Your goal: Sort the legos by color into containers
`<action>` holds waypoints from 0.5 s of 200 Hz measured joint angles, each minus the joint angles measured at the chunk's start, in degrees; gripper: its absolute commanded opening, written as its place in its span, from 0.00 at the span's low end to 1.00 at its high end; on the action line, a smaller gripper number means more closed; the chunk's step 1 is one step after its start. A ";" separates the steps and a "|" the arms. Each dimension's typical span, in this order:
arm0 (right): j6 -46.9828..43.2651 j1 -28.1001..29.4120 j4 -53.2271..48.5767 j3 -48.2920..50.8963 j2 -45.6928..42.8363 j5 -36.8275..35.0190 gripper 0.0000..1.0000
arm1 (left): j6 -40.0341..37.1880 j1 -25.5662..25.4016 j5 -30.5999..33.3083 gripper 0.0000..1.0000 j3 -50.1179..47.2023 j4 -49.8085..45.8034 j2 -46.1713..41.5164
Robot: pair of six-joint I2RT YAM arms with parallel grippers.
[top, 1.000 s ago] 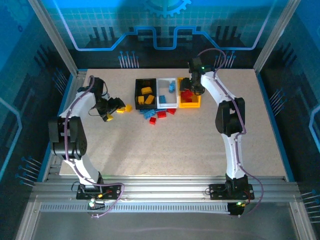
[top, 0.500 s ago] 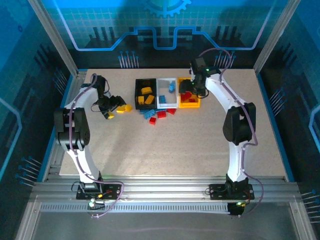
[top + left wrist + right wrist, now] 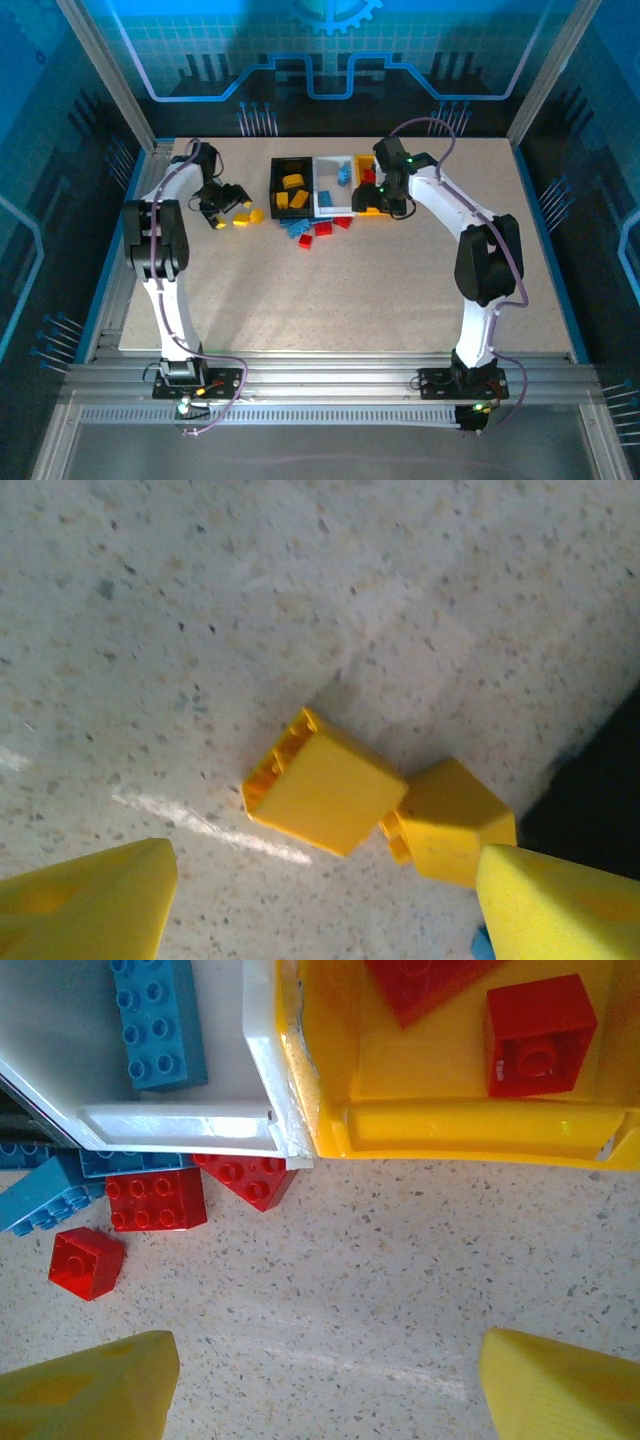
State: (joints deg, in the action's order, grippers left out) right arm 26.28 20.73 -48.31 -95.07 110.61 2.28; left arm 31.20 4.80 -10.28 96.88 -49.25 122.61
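While its jaws stand apart and empty, left gripper [image 3: 320, 910] above two small yellow plastic bricks [image 3: 325, 792] at twelve o'clock, right gripper [image 3: 320, 1385] likewise spread and empty, rectangular yellow-orange plastic bin [image 3: 470, 1125] with red bricks [image 3: 530, 1035] at one o'clock, loose red bricks [image 3: 155, 1200] at ten.

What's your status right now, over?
Both jaws open, empty. Left over two yellow bricks; right near the yellow bin. Red bricks, blue bricks loose on table. Nothing blocking.

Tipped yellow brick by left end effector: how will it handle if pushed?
The yellow brick looks like hard plastic with flat faces: probably rigid, unlikely to roll. Its hollow underside shows, so likely light. It touches a second yellow brick; a push would probably move both.
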 measured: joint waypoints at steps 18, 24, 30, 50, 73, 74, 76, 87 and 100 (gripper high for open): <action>0.33 0.11 0.33 0.55 -0.17 0.20 0.80 | 1.62 0.02 0.66 0.81 1.88 -1.25 1.84; 0.50 0.15 0.42 0.61 -0.17 0.26 0.80 | 2.05 0.02 0.74 0.82 2.56 -1.53 2.45; 0.57 0.24 0.46 0.68 -0.17 0.37 0.80 | 2.58 0.02 0.96 0.82 3.21 -1.73 3.08; 0.79 0.66 0.90 1.03 -0.24 0.81 0.80 | 4.11 0.02 1.53 0.83 4.70 -2.36 4.83; 1.18 1.20 1.55 1.40 -0.24 1.27 0.80 | 5.18 0.02 1.97 0.84 6.40 -3.58 6.25; 1.20 1.22 1.55 1.42 -0.24 1.29 0.80 | 5.20 0.02 2.01 0.84 6.47 -3.61 6.32; 1.25 1.27 1.66 1.46 -0.24 1.31 0.80 | 5.25 0.02 2.05 0.84 6.64 -3.82 6.45; 1.46 1.44 2.01 1.66 -0.24 1.51 0.79 | 5.38 0.02 2.51 0.83 7.37 -4.46 6.99; 1.88 1.51 2.67 1.99 -0.24 1.88 0.79 | 5.38 -0.02 3.17 0.81 7.72 -5.20 7.39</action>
State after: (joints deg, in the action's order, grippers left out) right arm 28.16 22.24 -45.65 -93.08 110.37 4.16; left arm 36.58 4.78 -7.11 104.60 -54.46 129.99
